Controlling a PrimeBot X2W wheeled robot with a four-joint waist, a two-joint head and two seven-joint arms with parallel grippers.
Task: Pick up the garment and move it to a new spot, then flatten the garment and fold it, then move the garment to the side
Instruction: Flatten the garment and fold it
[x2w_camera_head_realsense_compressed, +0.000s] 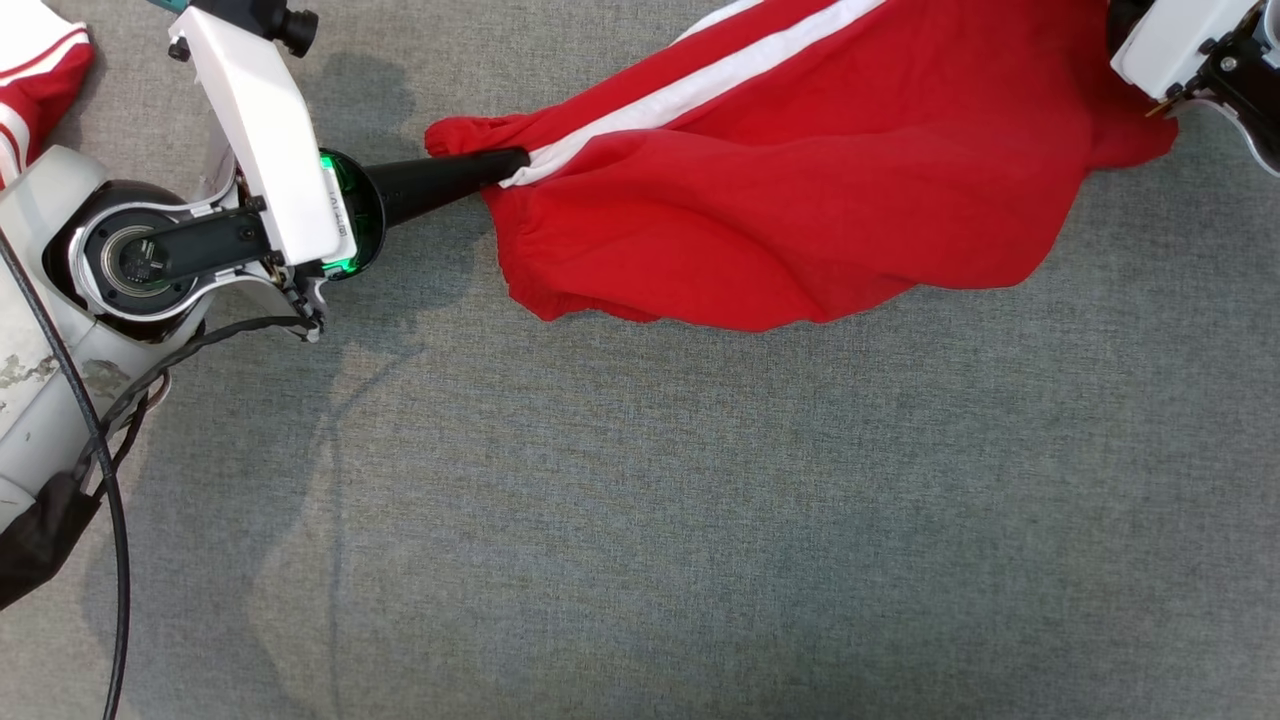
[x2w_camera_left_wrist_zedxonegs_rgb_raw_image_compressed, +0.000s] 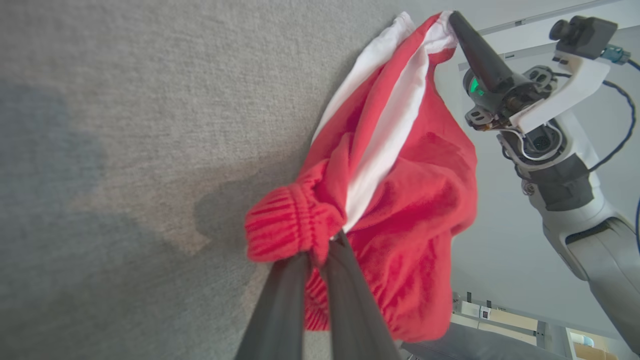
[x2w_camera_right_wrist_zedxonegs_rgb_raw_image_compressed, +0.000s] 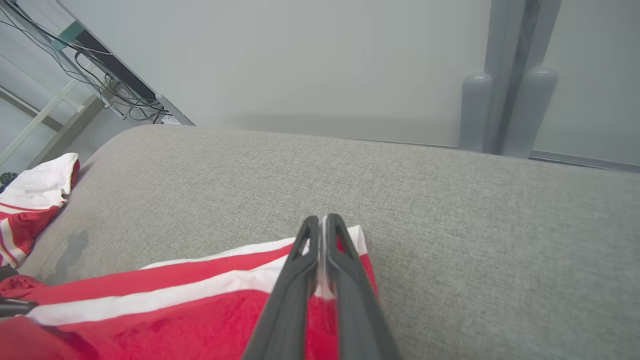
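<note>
A red garment with a white side stripe hangs stretched between my two grippers just above the grey cushion. My left gripper is shut on its gathered elastic end, seen close up in the left wrist view with red fabric bunched around the fingers. My right gripper pinches the far white-edged corner of the garment, its fingers pressed together on the cloth. The left wrist view also shows the right gripper holding that end. The garment's lower edge sags toward the cushion.
A second red-and-white cloth lies at the cushion's far left corner. The cushion's back edge meets a pale wall with two grey posts. A desk frame with cables stands beyond the left end.
</note>
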